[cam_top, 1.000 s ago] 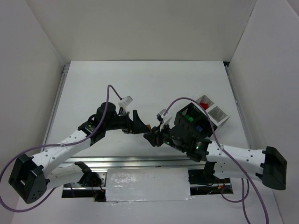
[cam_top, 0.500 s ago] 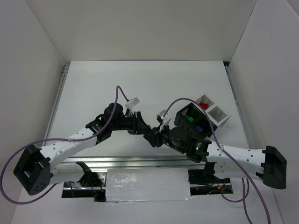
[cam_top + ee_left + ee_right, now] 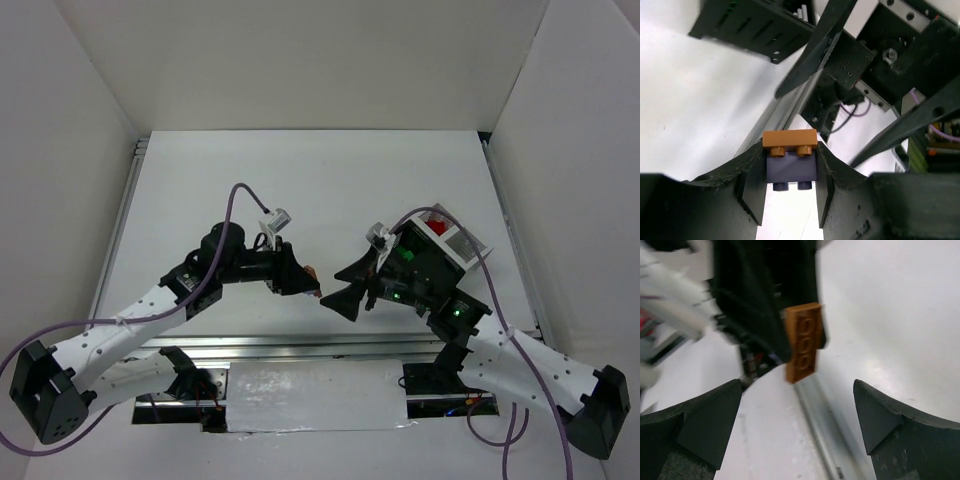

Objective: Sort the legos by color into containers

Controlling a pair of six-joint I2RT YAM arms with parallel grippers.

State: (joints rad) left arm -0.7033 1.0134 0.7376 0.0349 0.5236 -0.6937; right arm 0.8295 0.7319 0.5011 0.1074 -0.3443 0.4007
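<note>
My left gripper [image 3: 790,172] is shut on a pale lavender lego [image 3: 791,167] that has a thin brown-orange lego [image 3: 790,139] stuck to its far end. Seen from above, the left gripper [image 3: 306,283] holds this pair above the table's near middle, with the brown-orange lego [image 3: 312,270] at its tip. My right gripper [image 3: 343,289] faces it, open and apart from the bricks. In the right wrist view the brown-orange lego [image 3: 802,342] hangs beyond the open right gripper [image 3: 797,412]. The containers [image 3: 462,250] stand at the right, holding a red lego [image 3: 437,227] and a green lego [image 3: 405,255].
The right arm's long black fingers [image 3: 815,55] cross the left wrist view, close to the held bricks. A metal rail [image 3: 300,347] runs along the table's near edge. White walls close in the table on three sides.
The left gripper shut on the joined bricks, then the right gripper opened wide and drew back to the right. The left gripper has risen slightly with the bricks.
</note>
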